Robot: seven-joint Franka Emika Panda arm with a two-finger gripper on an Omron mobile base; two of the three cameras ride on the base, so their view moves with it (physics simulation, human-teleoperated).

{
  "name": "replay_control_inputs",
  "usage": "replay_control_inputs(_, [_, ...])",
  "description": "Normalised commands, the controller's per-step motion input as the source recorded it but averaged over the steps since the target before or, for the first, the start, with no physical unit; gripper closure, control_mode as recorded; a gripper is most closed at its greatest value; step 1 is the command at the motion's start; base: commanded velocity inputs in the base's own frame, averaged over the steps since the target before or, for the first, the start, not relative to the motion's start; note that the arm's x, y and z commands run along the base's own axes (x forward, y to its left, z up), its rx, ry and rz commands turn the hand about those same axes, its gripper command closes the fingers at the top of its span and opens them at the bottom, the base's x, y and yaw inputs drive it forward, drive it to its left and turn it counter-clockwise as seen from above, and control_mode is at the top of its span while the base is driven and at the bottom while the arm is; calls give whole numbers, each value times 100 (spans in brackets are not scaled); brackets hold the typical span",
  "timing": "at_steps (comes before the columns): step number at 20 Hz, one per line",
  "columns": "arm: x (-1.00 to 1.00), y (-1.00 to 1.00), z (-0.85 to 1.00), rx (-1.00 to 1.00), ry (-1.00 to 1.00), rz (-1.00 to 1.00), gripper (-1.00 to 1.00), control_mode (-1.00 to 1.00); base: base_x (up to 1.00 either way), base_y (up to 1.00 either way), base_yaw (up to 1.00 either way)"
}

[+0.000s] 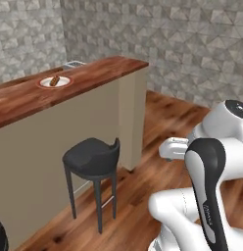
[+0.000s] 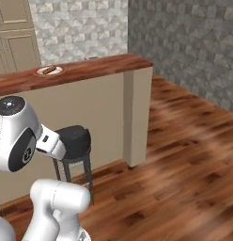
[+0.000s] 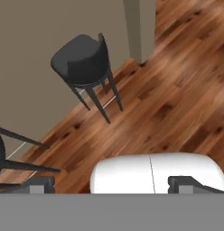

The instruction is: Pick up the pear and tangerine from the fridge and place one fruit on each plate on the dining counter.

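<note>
The end effector [image 3: 111, 185] hangs with fingers wide apart and empty above the floor near the black stool [image 3: 82, 63]; a plate [image 1: 54, 82] sits on the table [image 1: 25, 98], and faint lettering on the arm [image 1: 207, 211] is unreadable.

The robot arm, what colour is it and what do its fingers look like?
The arm is glossy white with rounded, chunky shapes and dark joints, plus a round black cap on top. Its gripper has two small dark grey, blocky fingertips.
</note>
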Motion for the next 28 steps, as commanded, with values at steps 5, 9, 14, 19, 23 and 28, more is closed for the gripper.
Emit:
replay_control_inputs(5, [0, 0, 0, 0, 0, 0, -100, 100, 92, -81, 14])
replay_control_inputs(9, [0, 0, 0, 0, 0, 0, -100, 100, 96, -78, 15])
replay_control_inputs(14, [0, 0, 0, 0, 0, 0, -100, 100, 100, -75, 17])
replay_control_inputs(19, [0, 0, 0, 0, 0, 0, -100, 100, 100, -67, 20])
replay_control_inputs(23, [0, 0, 0, 0, 0, 0, -100, 100, 100, -61, 24])
replay_control_inputs(28, [0, 0, 0, 0, 0, 0, -100, 100, 100, -58, 23])
